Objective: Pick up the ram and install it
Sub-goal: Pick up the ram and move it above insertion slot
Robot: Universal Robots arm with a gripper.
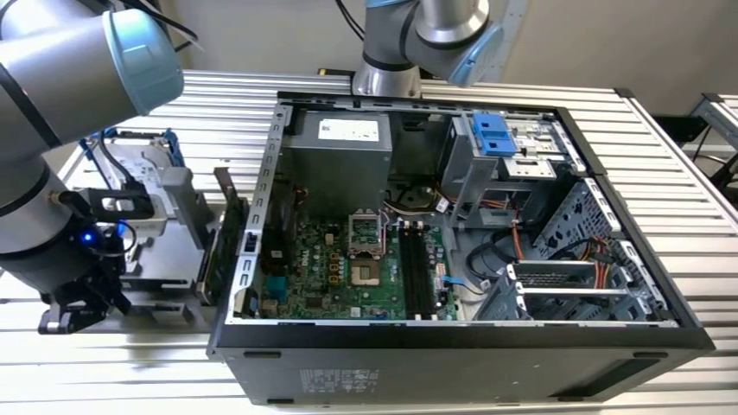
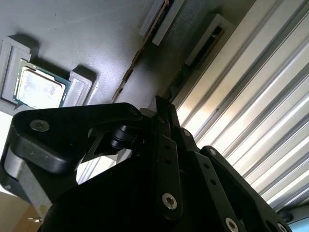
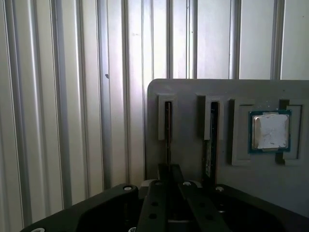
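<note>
While the arm reaches down on the exterior view's left of the open case (image 1: 461, 346), its gripper (image 1: 72, 318) hangs low over a grey tray (image 1: 173, 255) on the slatted metal worktop (image 1: 669, 173). The gripper is closed.

In the first wrist view the gripper (image 3: 169, 168) sits over the tray (image 3: 193, 89), in line with the nearer of two upright holders. The ram (image 3: 167, 126) stands on edge in that holder, a thin dark strip showing in the gap; whether the gripper touches it cannot be told. A second ram (image 3: 209, 145) stands on edge in the next holder, just beside the first. A processor (image 3: 270, 131) with a silver lid lies flat in a recess farther along the tray.

In the second wrist view the gripper (image 2: 163, 107) points at the same tray, with the ram (image 2: 137, 55), the second ram (image 2: 203, 43) and the processor (image 2: 38, 89) beyond it.

Inside the case the green motherboard (image 1: 334, 268) lies flat, its black slots (image 1: 417, 268) running side by side, well apart from the gripper.
</note>
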